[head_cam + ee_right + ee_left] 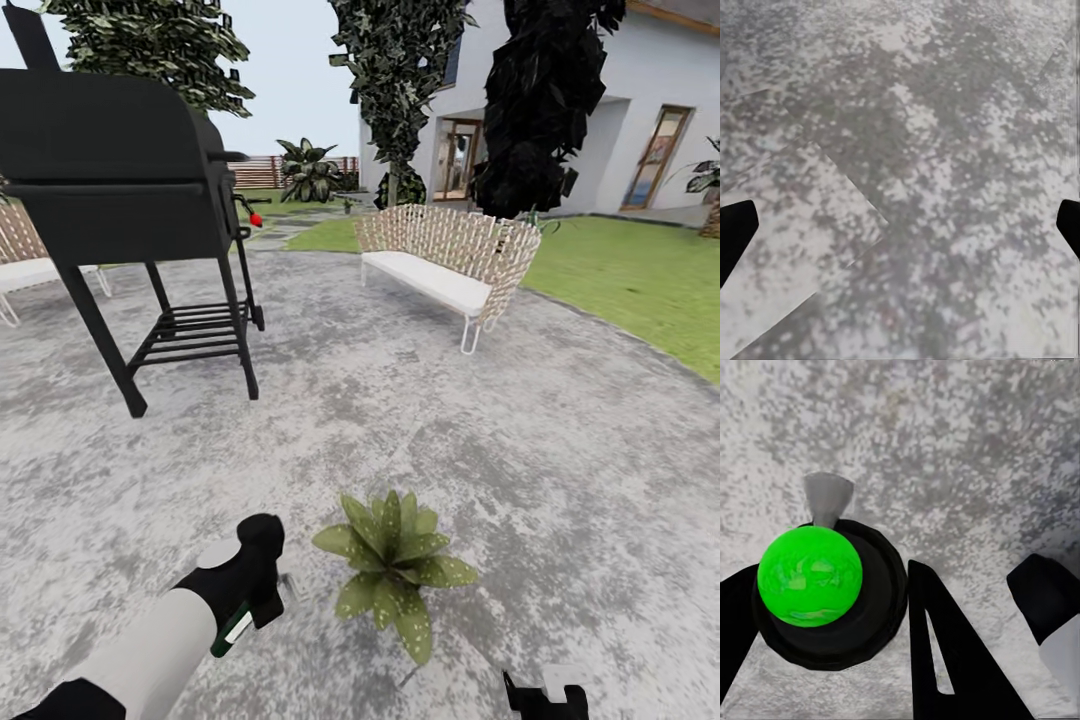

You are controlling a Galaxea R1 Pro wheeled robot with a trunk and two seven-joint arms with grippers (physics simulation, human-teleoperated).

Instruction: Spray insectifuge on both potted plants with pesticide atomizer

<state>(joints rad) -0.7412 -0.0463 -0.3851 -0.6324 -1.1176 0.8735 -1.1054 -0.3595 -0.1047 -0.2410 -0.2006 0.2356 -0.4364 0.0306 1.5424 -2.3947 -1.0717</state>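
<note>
One potted plant [395, 570], a low rosette of pale-speckled green leaves, sits on the round grey patio [520, 440] just in front of me. My left gripper [255, 598] hovers close to its left, shut on the pesticide atomizer [233, 628], a dark-green bottle with a white label. In the left wrist view the atomizer [810, 577] shows a bright green top on a black round sprayer head, clamped between the black fingers [945, 652]. At the picture's bottom edge, right of the plant, my right gripper [545, 696] is open over bare paving [900, 229].
A black barbecue grill [120, 190] stands at the left on the patio. A white woven bench [450, 260] is straight ahead, another [20, 265] at the far left. Lawn [640, 280], trees and a white house [660, 110] lie beyond.
</note>
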